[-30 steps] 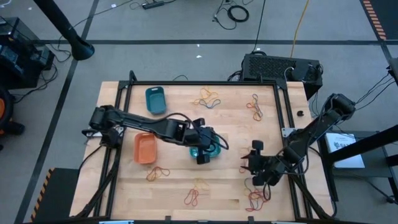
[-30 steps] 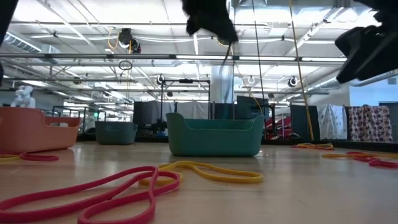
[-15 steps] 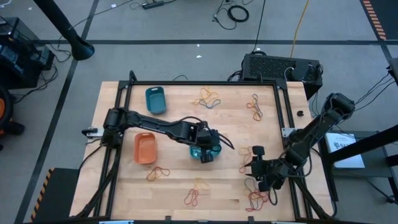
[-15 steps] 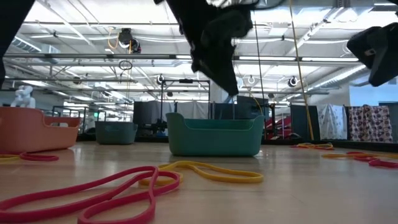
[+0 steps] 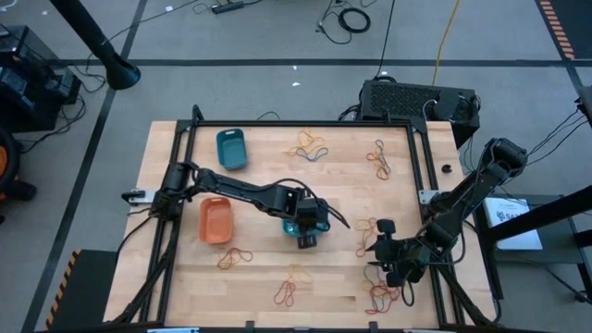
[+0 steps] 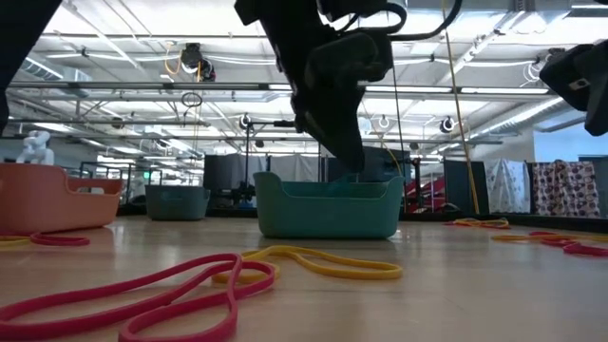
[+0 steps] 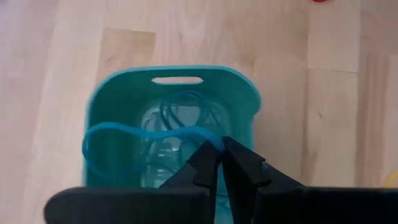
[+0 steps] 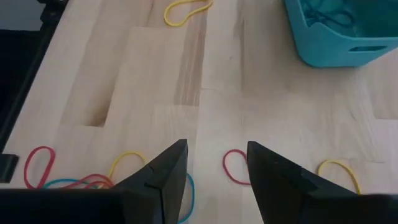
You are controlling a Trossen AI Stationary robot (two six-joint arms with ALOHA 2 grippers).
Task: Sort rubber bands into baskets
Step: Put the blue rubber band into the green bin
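Observation:
The teal-green basket (image 5: 298, 225) stands mid-table and holds several blue-green rubber bands (image 7: 180, 112). My left gripper (image 5: 306, 233) points down into it, shut on a blue-green band (image 7: 143, 134). In the low view the left gripper's fingertips (image 6: 350, 161) reach the basket's rim (image 6: 328, 180). The orange basket (image 5: 215, 220) and the darker blue basket (image 5: 231, 148) stand to the left. My right gripper (image 8: 214, 168) is open and empty above loose bands near the table's near right corner (image 5: 381, 245). My left gripper pinches one strand of the blue-green band (image 7: 208, 138) between its two shut fingers, coming from above and pointing down. The band runs from the fingers across the inside of the basket. Its far loop (image 7: 87, 146) bulges over one side wall.
Loose red, yellow and blue bands lie in heaps at the far middle (image 5: 310, 145), far right (image 5: 379, 159), near left (image 5: 234, 257), near middle (image 5: 291, 289) and near right (image 5: 384, 294). A red band (image 8: 233, 168) lies under my right gripper. Black frame rails run along the table's edges.
My left gripper has gone down from well above the teal-green basket to its rim, shifting a little toward the near edge. My right gripper has drifted slightly toward the near edge.

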